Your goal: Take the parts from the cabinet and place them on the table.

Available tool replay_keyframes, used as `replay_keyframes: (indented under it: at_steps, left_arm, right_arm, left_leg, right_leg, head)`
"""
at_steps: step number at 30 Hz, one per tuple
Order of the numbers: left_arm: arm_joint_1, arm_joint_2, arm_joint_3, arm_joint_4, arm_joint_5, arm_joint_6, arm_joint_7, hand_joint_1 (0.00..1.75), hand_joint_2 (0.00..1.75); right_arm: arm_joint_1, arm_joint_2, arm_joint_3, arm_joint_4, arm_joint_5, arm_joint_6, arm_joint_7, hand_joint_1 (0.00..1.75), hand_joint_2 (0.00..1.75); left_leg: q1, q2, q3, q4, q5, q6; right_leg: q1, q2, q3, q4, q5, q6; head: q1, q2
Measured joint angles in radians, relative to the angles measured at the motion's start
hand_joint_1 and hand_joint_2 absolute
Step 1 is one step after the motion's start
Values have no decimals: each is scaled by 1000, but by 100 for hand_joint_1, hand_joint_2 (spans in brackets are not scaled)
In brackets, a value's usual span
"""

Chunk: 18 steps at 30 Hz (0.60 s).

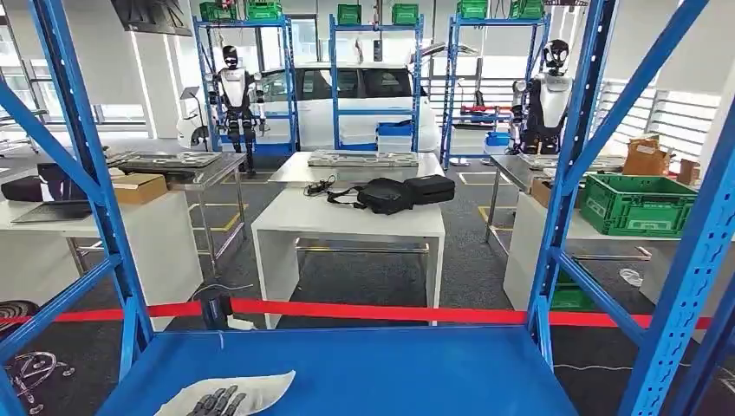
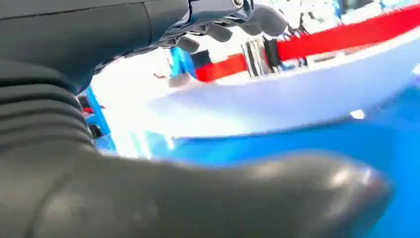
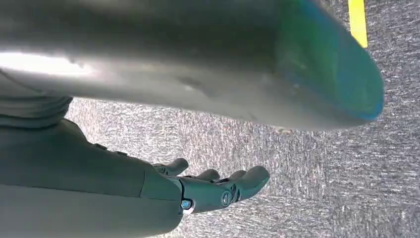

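- Head view: the left robot hand (image 1: pixel 218 402) lies on a white part (image 1: pixel 230 392) on the blue cabinet shelf (image 1: pixel 390 373), dark fingers resting on top of it; whether they grip it cannot be told. Beyond the robot hand a red barrier tape (image 1: pixel 373 310) runs across, then a white bench (image 1: pixel 351 217) carrying a black bag (image 1: pixel 394 193). Farther off stand blue racks (image 1: pixel 374 78), a white car (image 1: pixel 364 91), two humanoid robots (image 1: pixel 236 91) and a green crate (image 1: pixel 637 204).
- Left wrist view: the white part (image 2: pixel 277 101) sits between the thumb (image 2: pixel 257 198) and the darker fingers (image 2: pixel 218 29), blurred, on the blue shelf.
- Right wrist view: the right robot hand (image 3: pixel 208 186) hangs over grey carpet (image 3: pixel 317 168), fingers loosely spread, holding nothing; a yellow floor line (image 3: pixel 357 20) lies well beyond it.
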Motion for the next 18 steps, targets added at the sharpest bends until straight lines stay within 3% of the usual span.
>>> replay_keyframes:
  at_steps: [4,8,18]
  left_arm:
    - [7,-2,-26,0,-1,67,103,0,175]
    - [8,-2,-43,0,-1,92,160,0,175]
    - [5,-2,-54,0,-2,54,227,0,175]
  right_arm:
    - [0,0,-2,0,14,0,0,0,0]
    - [0,0,-3,0,23,1,2,0,0]
    - [0,0,-4,0,27,2,6,0,0]
  left_leg:
    - [0,0,0,0,0,0]
    - [0,0,0,0,0,0]
    - [0,0,0,0,0,0]
  right_leg:
    - [0,0,0,0,0,0]
    - [0,0,0,0,0,0]
    - [0,0,0,0,0,0]
  head:
    - [0,0]
    - [0,0]
    - [0,0]
